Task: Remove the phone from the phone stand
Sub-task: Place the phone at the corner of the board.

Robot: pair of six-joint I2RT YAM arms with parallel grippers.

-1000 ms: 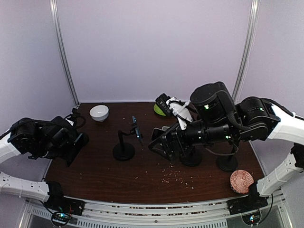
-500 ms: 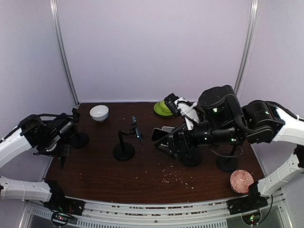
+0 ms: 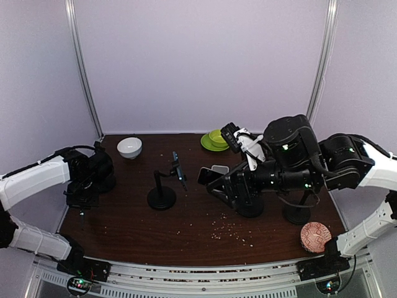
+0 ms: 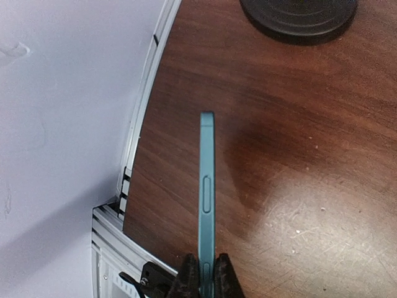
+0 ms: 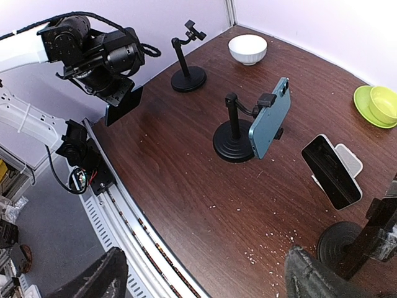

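Note:
My left gripper (image 4: 206,282) is shut on the lower end of a teal phone (image 4: 206,198), seen edge-on above the table's near-left corner. The right wrist view shows the same phone (image 5: 121,105) as a dark slab under the left gripper (image 5: 118,87), apart from the empty phone stand (image 5: 189,59) behind it. From above, the left gripper (image 3: 80,200) hangs in front of that stand (image 3: 104,183). My right gripper (image 5: 205,279) is open, high over the table's middle, with nothing between its fingers (image 5: 93,279).
A second stand (image 5: 234,139) clamps a blue phone (image 5: 271,118) at mid-table. A black phone (image 5: 332,171) leans on a white holder. A white bowl (image 3: 129,147), green dish (image 3: 214,139), two more black stands (image 3: 296,214) and a patterned disc (image 3: 314,237) stand around. Crumbs dot the front.
My left arm has stretched out and turned its wrist down, bringing the phone over the near-left corner. The right arm has drifted a little to the right, its gripper still open.

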